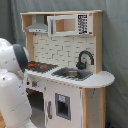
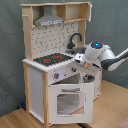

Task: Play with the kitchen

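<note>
Kitchen [image 2: 55, 70] fills the middle of both exterior views, standing on a wooden floor before a grey curtain. Its oven door [image 2: 67, 100] hangs ajar, swung outward below the hob [image 2: 50, 59], so some play seems to be under way; the knobs [image 2: 62, 75], the faucet [image 1: 84, 59] and the sink [image 1: 70, 73] show no sign of being handled at this moment, and the cupboard door [image 1: 62, 106] under the sink is closed. With a task this loose, how much is left cannot be judged.

The arm [image 2: 107, 56] reaches in from beside the sink, its wrist just above the open oven door and near the counter's edge. The gripper [image 2: 81, 62] appears to sit at that edge, perhaps touching it, but its fingers are too indistinct to say whether they are spread or closed, or whether they hold anything. In the first exterior view the arm's white body [image 1: 12, 85] blocks only the left part of the oven front, so the dark open oven still shows beside it.
</note>
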